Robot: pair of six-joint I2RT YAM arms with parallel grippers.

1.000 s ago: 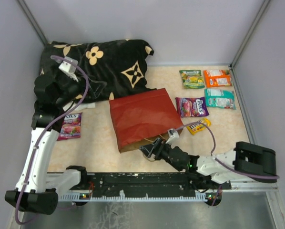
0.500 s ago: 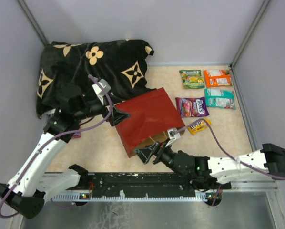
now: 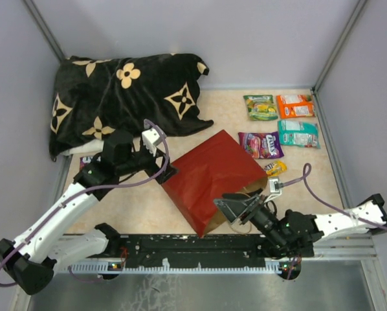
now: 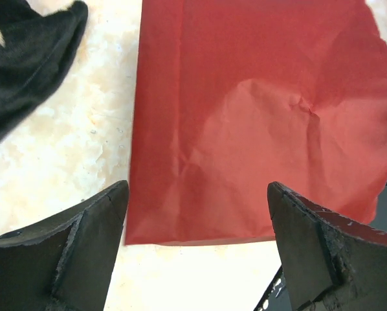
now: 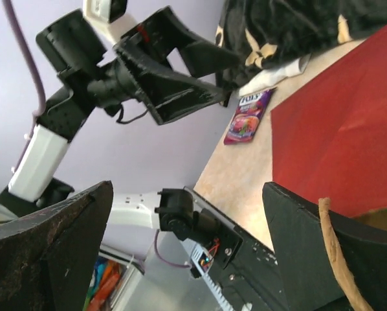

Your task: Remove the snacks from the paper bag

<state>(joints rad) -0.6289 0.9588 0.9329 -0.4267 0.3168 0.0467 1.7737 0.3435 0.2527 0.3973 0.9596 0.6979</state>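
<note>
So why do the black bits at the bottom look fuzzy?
Left wrist view: the left hand sits right by the lens, so it's soft; the red paper bag is sharp. Right wrist view: the right hand is soft too. Top view: even light, faint shadows.

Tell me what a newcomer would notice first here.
The red paper bag lying mid-table, with an open claw at each end: left claw at its left corner, right claw at its mouth. Behind it, a black flowered pillow. At far right, a cluster of snacks.
</note>
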